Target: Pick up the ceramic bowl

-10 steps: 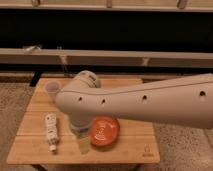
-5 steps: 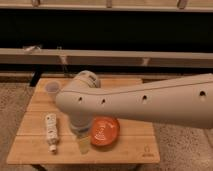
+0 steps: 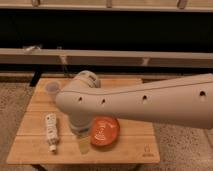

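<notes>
Just beside the ceramic bowl (image 3: pixel 104 132), claw (image 3: pixel 83 144) (grip unclear); cup (image 3: pixel 52 88), bottle (image 3: pixel 50 131) on table (image 3: pixel 131 146)

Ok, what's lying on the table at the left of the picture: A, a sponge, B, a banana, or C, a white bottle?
C: a white bottle lies on its side there, with the gripper high over the table between it and the ceramic bowl.

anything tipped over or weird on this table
Only the bottle: it lies on its side on the left of the table instead of standing. The cup stands upright at the back left, and the bowl shows no spill. The hand hangs just left of the bowl.
</notes>
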Robot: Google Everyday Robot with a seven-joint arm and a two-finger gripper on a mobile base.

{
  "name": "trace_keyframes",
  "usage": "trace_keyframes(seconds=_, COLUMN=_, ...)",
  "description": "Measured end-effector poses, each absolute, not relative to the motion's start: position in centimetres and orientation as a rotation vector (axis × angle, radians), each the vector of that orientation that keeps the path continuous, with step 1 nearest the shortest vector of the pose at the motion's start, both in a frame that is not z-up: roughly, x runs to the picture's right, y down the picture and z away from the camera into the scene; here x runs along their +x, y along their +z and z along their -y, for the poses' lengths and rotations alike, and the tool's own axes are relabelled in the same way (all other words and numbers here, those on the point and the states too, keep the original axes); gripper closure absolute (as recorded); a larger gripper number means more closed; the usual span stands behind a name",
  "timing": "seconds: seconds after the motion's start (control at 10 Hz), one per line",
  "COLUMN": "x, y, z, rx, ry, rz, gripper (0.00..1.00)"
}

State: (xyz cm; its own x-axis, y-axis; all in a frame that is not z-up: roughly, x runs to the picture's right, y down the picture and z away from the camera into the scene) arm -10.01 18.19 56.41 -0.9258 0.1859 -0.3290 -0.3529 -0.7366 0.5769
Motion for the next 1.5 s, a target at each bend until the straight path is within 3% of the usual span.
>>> trace_keyframes(seconds=0.3, x=-8.1, y=58.8, z=-19.4, rx=-0.304, ry=2.667, rz=-0.923, gripper=0.20)
trace_keyframes(seconds=0.7, x=-5.7, y=65.0, z=-23.9, rx=-0.245, ry=2.675, rz=-0.899, gripper=0.20)
trace_keyframes(seconds=1.2, x=-2.9, y=71.8, z=-27.4, rx=-0.222, ry=2.699, rz=-0.948, gripper=0.20)
trace_keyframes(seconds=1.5, x=-1.9, y=74.1, z=-29.9, rx=-0.192, ry=2.711, rz=-0.992, gripper=0.20)
